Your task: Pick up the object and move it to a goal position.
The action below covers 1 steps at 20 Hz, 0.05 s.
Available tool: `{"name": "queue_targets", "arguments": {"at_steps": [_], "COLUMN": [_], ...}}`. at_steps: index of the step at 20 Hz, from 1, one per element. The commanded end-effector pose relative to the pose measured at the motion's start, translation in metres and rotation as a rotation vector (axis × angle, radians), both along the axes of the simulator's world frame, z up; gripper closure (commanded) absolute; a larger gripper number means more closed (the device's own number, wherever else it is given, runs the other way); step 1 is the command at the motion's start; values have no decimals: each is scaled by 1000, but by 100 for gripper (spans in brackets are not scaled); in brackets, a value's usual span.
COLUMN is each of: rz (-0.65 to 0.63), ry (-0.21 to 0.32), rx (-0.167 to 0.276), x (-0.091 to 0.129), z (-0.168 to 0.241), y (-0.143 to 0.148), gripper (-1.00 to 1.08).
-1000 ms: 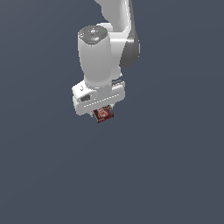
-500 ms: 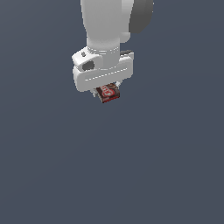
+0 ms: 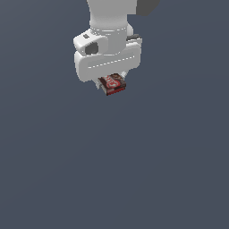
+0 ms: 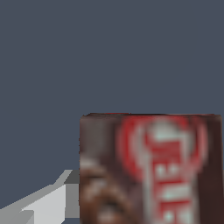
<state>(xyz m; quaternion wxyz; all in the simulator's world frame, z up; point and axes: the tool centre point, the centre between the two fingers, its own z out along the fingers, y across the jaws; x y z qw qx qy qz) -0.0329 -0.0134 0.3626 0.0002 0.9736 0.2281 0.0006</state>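
The object is a small flat dark red-brown box [image 3: 112, 84] with red and white label print. It hangs under the white gripper [image 3: 112, 80], which is shut on it and holds it well above the grey floor, near the top of the exterior view. Most of the fingers are hidden behind the hand's white body. In the wrist view the box [image 4: 151, 168] fills much of the picture, close to the camera, with one pale grey finger [image 4: 48, 201] beside it.
A plain dark grey floor [image 3: 116, 179] lies all around and under the arm. No other object shows in either view.
The arm has moved up and toward the exterior view's right with the box in its grip. The hand has turned a little and now looks larger in the view.
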Motion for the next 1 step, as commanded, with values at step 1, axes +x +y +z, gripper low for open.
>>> {"name": "queue_targets", "arguments": {"at_steps": [1], "rz": [0], "ry": [1], "rx": [0], "x": [0], "z": [1], "y": [0], "gripper": [108]}}
